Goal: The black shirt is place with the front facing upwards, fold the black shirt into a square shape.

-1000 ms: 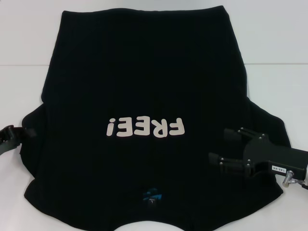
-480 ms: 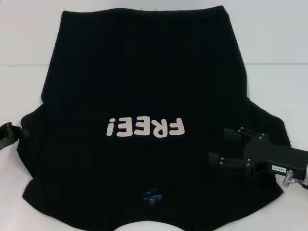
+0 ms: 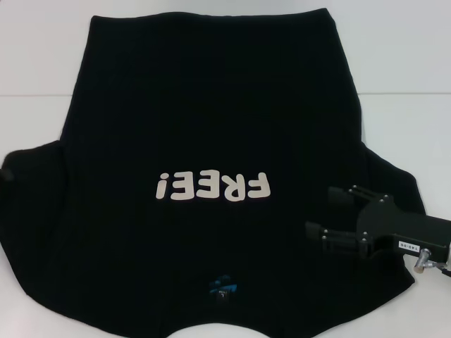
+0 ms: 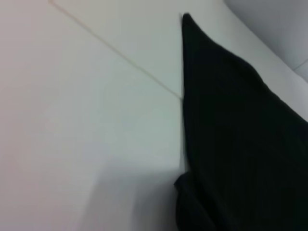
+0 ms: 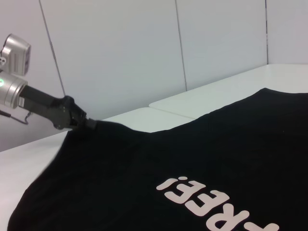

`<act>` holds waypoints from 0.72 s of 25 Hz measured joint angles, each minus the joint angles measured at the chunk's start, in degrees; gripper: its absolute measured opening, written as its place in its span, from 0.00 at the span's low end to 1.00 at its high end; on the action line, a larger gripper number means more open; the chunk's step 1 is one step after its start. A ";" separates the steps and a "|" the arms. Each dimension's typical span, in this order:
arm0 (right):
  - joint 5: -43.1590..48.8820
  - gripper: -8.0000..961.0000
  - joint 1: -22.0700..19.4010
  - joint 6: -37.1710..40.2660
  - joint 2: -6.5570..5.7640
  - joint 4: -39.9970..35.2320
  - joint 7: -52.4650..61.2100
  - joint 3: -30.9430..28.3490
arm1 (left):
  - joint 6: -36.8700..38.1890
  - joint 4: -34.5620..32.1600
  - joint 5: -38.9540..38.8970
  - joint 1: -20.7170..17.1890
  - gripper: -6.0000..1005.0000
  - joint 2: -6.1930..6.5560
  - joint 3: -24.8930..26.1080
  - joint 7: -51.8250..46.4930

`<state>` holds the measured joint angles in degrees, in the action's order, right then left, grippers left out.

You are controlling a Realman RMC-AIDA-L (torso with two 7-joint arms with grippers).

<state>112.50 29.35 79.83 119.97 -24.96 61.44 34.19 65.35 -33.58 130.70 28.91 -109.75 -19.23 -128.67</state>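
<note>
At the far left the left gripper (image 5: 89, 123) is clamped on the sleeve of the black shirt (image 3: 211, 105), pulling it outward; the shirt lies face up on the white tabletop (image 3: 409, 63), lettering showing; at the right the right gripper (image 3: 331, 215) hovers with fingers apart over the other sleeve; the step looks like sleeve spreading or folding; next, a grasp there.

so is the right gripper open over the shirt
Yes, the right gripper hangs over the black shirt with its two fingers spread apart.
</note>
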 joint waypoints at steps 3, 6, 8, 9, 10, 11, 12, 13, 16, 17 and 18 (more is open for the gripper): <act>-0.06 0.98 0.00 0.16 0.00 0.14 0.00 0.00 | 0.06 -1.04 -0.14 0.09 0.01 0.17 0.18 -0.12; -0.09 0.98 0.00 0.39 -0.04 0.41 0.00 -0.06 | -0.14 -1.26 -0.47 0.09 0.01 0.47 0.58 -0.21; -0.14 0.98 -0.03 0.40 -0.09 0.42 0.00 -0.08 | -0.18 -1.28 -0.49 0.20 0.01 0.55 0.82 -0.24; -0.18 0.98 -0.06 0.40 -0.09 0.43 0.00 -0.08 | -0.18 -1.31 -0.51 0.33 0.01 0.56 0.87 -0.25; -0.24 0.98 -0.06 0.41 -0.09 0.43 0.00 -0.08 | -0.19 -1.32 -0.52 0.51 0.01 0.57 0.87 -0.25; -0.28 0.98 -0.07 0.41 -0.09 0.43 0.00 -0.09 | -0.19 -1.33 -0.52 0.65 0.01 0.57 0.87 -0.26; -0.32 0.98 -0.07 0.41 -0.09 0.43 0.00 -0.09 | -0.18 -1.33 -0.51 0.77 0.01 0.57 0.87 -0.26; -0.37 0.98 -0.08 0.42 -0.09 0.43 0.00 -0.09 | -0.12 -1.34 -0.48 0.89 0.01 0.59 0.87 -0.26; -0.64 0.98 -0.13 0.42 -0.08 0.48 -0.02 -0.09 | 0.16 -1.43 -0.36 0.98 0.01 0.67 0.86 -0.27; -0.71 0.98 -0.15 0.42 -0.06 0.50 -0.07 -0.09 | 0.19 -1.44 -0.37 0.98 0.01 0.68 0.87 -0.26; -0.72 0.98 -0.18 0.42 -0.04 0.51 -0.08 -0.09 | 0.27 -1.44 -0.40 0.94 0.01 0.68 0.86 -0.27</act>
<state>111.78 29.17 80.25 119.93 -24.45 61.35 34.10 65.63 -35.01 130.29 29.85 -109.07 -18.37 -128.94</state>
